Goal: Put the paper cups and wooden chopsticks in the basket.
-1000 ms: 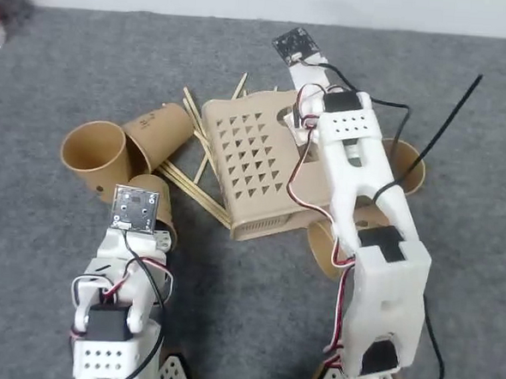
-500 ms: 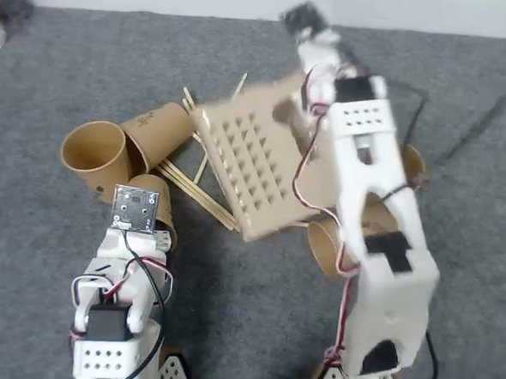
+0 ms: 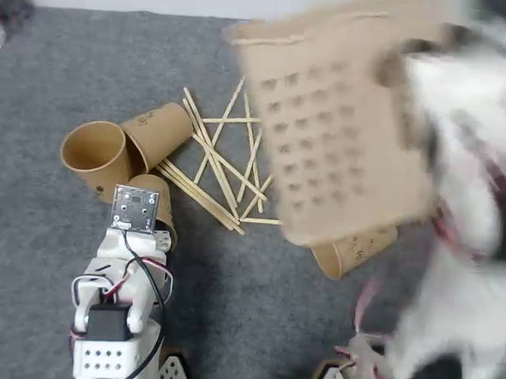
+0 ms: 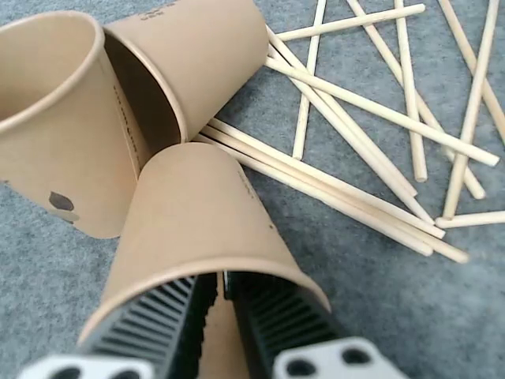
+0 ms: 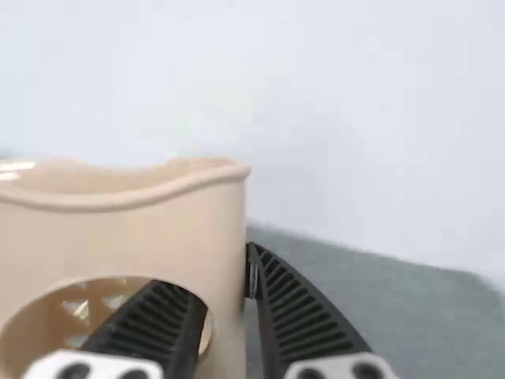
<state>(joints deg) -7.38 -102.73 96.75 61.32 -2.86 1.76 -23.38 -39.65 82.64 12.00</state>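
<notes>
As it hangs tilted, basket [image 3: 342,135] looks perforated.

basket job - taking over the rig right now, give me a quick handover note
Left gripper: shut at the mouth of a paper cup lying on its side, gripping nothing.
Right gripper: shut on the basket wall; the basket is held up off the mat, tilted.
On the mat: a second cup and third cup beside the first one, a fourth cup below the basket, chopsticks scattered between.
Done: nothing seen in the basket.
Left: set the basket down upright, then load every cup and chopstick.
</notes>
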